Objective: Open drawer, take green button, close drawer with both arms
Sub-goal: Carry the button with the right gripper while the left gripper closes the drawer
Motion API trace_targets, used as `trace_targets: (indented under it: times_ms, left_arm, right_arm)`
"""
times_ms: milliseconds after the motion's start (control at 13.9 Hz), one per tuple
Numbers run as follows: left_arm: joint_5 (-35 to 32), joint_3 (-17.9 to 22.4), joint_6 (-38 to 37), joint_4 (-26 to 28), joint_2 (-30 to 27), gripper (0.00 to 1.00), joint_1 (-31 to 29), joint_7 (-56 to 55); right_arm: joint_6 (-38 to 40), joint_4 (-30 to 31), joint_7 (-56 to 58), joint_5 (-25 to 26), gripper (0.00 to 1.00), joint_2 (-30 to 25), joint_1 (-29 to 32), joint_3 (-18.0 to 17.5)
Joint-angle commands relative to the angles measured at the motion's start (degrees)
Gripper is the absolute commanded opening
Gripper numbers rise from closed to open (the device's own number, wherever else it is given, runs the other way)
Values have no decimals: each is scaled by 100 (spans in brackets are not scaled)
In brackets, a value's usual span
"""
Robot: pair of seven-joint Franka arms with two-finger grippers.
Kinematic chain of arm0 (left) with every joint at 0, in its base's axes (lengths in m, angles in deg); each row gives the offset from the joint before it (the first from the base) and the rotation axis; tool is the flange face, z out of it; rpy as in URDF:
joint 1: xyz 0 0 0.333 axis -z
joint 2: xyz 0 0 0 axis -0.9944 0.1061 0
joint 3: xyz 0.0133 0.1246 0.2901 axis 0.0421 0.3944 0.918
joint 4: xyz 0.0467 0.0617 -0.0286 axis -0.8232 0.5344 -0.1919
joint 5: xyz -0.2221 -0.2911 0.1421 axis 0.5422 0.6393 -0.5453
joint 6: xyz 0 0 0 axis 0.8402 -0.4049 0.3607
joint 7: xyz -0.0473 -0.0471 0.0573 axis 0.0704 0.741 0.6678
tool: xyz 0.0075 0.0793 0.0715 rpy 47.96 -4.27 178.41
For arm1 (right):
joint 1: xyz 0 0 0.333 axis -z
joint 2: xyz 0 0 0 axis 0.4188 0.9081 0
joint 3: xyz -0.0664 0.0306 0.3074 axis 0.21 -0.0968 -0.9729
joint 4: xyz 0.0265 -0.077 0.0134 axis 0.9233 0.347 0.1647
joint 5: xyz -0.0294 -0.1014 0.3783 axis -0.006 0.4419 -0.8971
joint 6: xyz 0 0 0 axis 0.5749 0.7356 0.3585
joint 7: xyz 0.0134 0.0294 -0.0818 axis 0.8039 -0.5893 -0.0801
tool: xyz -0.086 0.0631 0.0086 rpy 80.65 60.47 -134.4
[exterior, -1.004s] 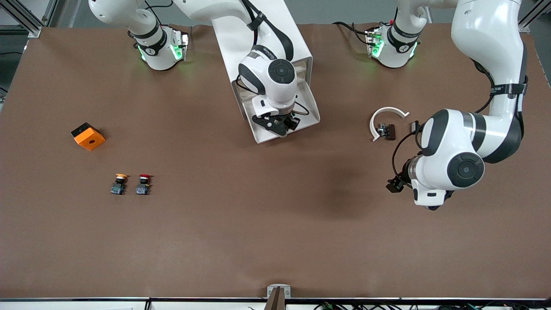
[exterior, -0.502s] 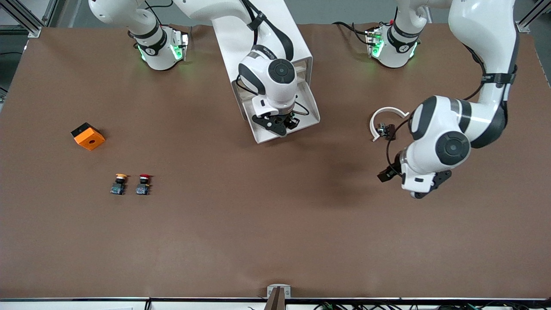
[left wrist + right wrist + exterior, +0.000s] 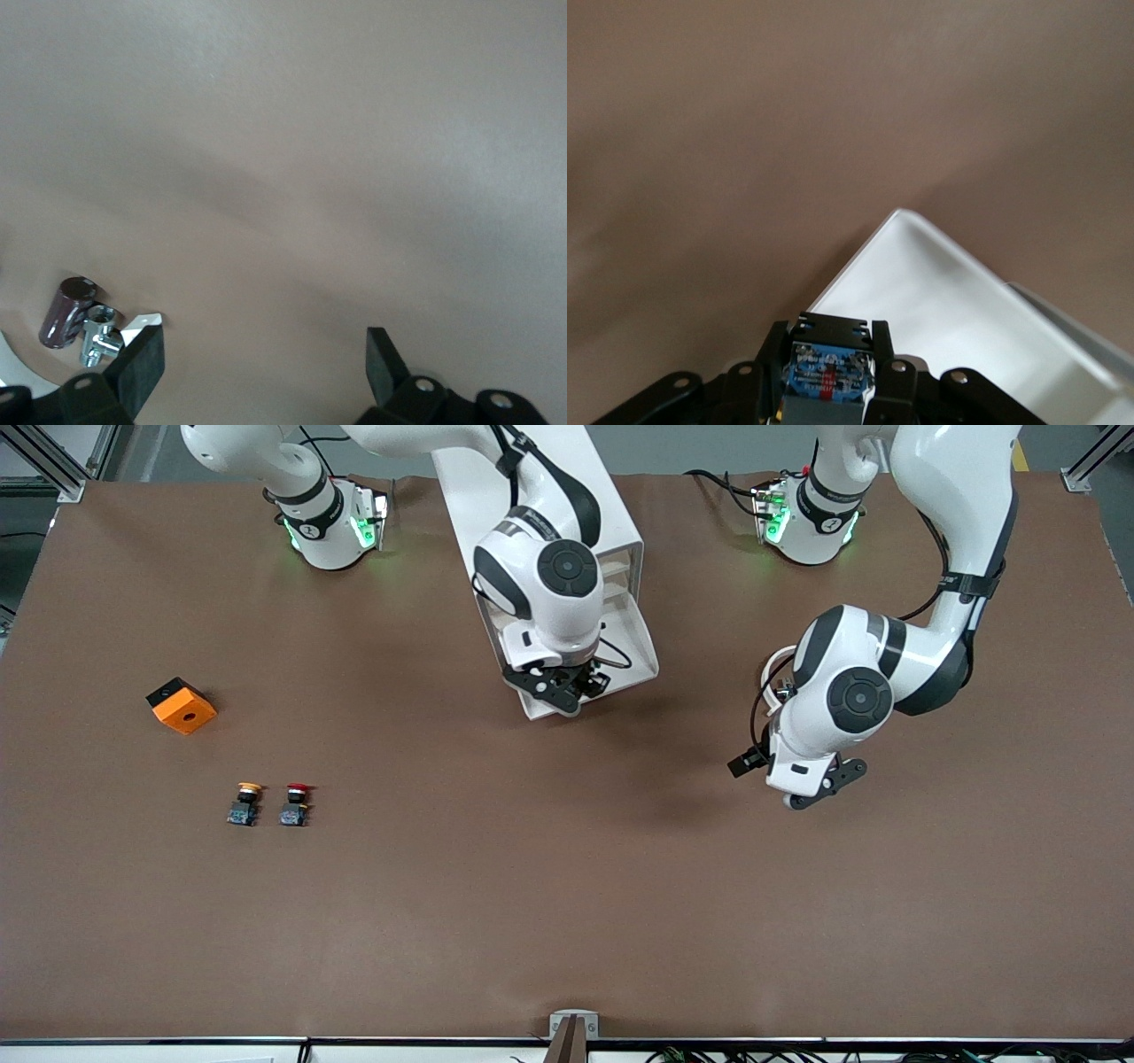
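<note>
Gripping button (image 3: 828, 376), right hand (image 3: 830, 365); label unreadable.

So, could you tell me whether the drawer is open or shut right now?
Open. The drawer stands pulled out from the cabinet, its white tray exposed, and the right gripper hangs over it, shut on the button.

Open drawer (image 3: 620, 651) at the front of the cabinet (image 3: 540, 478), set between the two arm bases on the desk (image 3: 567, 886).
The right gripper (image 3: 567, 691) is positioned over the drawer, holding the button (image 3: 828, 372); the left gripper (image 3: 802, 797) is held over the desk toward the left arm's end.
</note>
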Motion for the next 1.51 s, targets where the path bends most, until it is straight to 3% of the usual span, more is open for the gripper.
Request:
trace_targets:
  times_ms: [0,358,789,1075,1434]
  left_arm:
    - [-107,-238,675,567,-150,100,-25,65]
    - [-107,-756,1635,815,148,100,28,56]
    - [-19,-1065,1689,780,649,100,467,-417]
    - [-19,-1363,1672,763,764,100,608,-979]
    - [-19,-2031,1636,754,965,100,617,-1893]
  right_arm:
    - [796,-277,982,-262,0,-395,627,-70]
    - [1036,143,3258,-184,0,-905,1901,-34]
    - [-147,1249,5667,-122,0,-959,3290,-34]
    - [-1107,1647,6337,-96,0,-766,3652,-34]
    - [-1819,1735,6971,-96,0,-195,3899,-34]
